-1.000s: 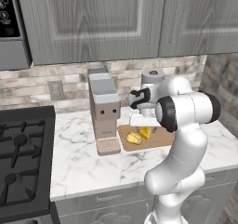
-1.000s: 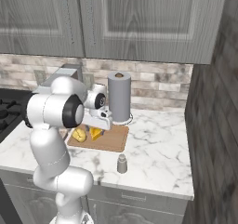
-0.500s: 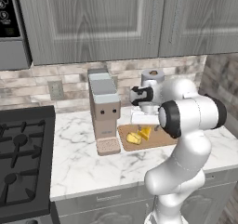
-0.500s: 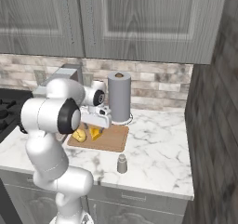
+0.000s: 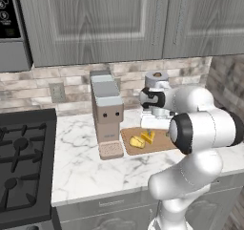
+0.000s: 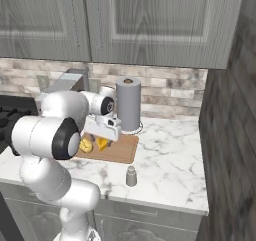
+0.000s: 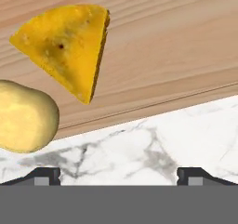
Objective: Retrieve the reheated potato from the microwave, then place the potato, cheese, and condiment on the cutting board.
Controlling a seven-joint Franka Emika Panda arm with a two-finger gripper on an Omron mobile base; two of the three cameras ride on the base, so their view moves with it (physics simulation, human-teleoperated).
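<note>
Marble table (image 5: 81, 162) carries everything. Tan coffee machine (image 5: 106, 113) at back, paper towel roll (image 6: 128, 105) upright behind the cutting board (image 6: 120, 152). Board lies flat w/ cheese (image 7: 69, 46) and potato (image 7: 23, 116) on it, just beside each other. My hand (image 7: 118, 175) hovers over the board's edge, open wide, holding nothing. In hand view cheese sits at 11 o'clock, potato at 9, both apart from my fingertips (image 7: 44, 176). Small grey shaker (image 6: 131, 176) stands on table near front of board.

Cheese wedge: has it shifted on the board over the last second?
No. The cheese sits beside the potato on the cutting board, same spot relative to the coffee machine.
</note>
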